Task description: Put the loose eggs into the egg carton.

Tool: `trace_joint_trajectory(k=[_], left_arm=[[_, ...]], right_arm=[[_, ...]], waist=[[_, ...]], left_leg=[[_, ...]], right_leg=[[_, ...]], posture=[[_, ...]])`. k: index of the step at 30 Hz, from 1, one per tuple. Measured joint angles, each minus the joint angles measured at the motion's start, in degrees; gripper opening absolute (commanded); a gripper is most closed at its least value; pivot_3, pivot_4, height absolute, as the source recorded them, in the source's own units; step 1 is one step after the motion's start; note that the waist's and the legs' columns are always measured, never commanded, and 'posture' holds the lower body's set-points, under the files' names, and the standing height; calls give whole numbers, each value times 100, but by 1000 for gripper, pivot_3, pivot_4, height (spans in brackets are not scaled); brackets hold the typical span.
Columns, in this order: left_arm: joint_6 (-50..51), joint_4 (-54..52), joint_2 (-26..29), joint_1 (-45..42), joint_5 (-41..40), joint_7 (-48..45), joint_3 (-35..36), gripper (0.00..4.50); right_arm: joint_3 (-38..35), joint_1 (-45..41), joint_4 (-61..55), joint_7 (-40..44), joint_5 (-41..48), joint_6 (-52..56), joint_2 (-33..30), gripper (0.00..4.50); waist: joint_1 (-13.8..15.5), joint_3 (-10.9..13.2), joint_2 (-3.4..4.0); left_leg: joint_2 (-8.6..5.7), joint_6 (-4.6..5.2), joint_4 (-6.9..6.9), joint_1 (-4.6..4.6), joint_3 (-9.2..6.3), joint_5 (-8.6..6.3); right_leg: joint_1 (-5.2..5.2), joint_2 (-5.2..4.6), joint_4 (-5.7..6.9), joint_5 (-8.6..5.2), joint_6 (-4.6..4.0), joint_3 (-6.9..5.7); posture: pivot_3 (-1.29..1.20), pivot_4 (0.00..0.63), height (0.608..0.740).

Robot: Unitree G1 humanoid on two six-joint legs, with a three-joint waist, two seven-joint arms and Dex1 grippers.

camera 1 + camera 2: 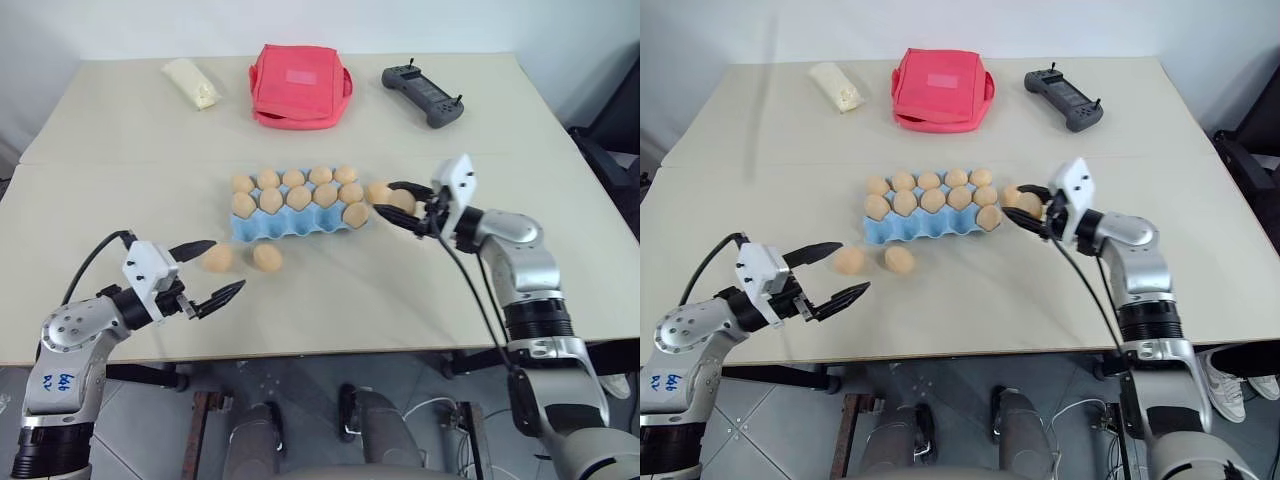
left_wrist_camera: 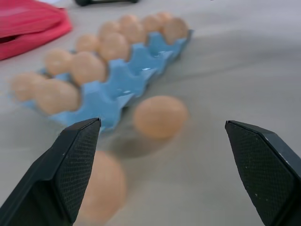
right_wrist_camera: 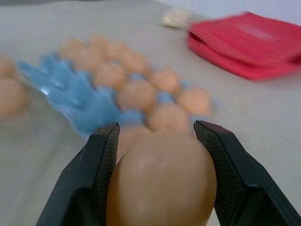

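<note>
The light blue egg carton (image 1: 292,230) lies mid-table with several tan eggs in it and bare blue cups along its near side. My right gripper (image 1: 401,205) is at the carton's right end, shut on a loose egg (image 3: 162,183) held well above the table. Another egg (image 1: 378,191) lies between that one and the carton. Two loose eggs (image 1: 217,258) (image 1: 267,257) rest on the table in front of the carton. My left gripper (image 1: 228,264) hovers open beside the left one, nothing between its fingers.
A red fabric bag (image 1: 300,85) sits at the back centre, a white packet (image 1: 192,82) to its left and a black controller (image 1: 423,95) to its right. The table's front edge (image 1: 330,350) runs just below my left gripper.
</note>
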Motion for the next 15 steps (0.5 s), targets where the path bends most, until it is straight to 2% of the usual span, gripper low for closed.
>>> trace_joint_trajectory(k=[4, 9, 12, 15], left_arm=[[-14, 138, -20, 90, -2, 143, 176, 4500], [-15, 69, -82, 233, -3, 271, 181, 4500], [-4, -90, -82, 320, -16, 348, 202, 4500], [15, -186, -80, 393, -38, 387, 283, 4500]], right_arm=[[400, -439, 52, -340, -140, 157, 606, 2503], [561, -871, 1041, -571, -454, -356, 964, 2503], [566, -910, 1452, -572, -500, -557, 991, 3127], [556, -913, 1557, -513, -497, -627, 990, 4095]], waist=[[-4, 0, -1], [29, -2, -4], [8, -2, -4], [-9, -2, -4]], left_leg=[[-10, 2, 0, -11, 15, 1], [-11, 4, -3, -20, 59, 1], [-10, 20, -8, -21, 73, 10], [-8, 22, -10, -20, 78, 11]], right_leg=[[-22, -6, 21, 2, 1, 8], [-27, -8, 21, 2, 2, -2], [-43, -8, 26, 2, 2, 8], [-64, -4, 40, 2, 2, 31]], posture=[[0, 150, 740], [0, 150, 740], [0, 150, 740], [0, 150, 740]])
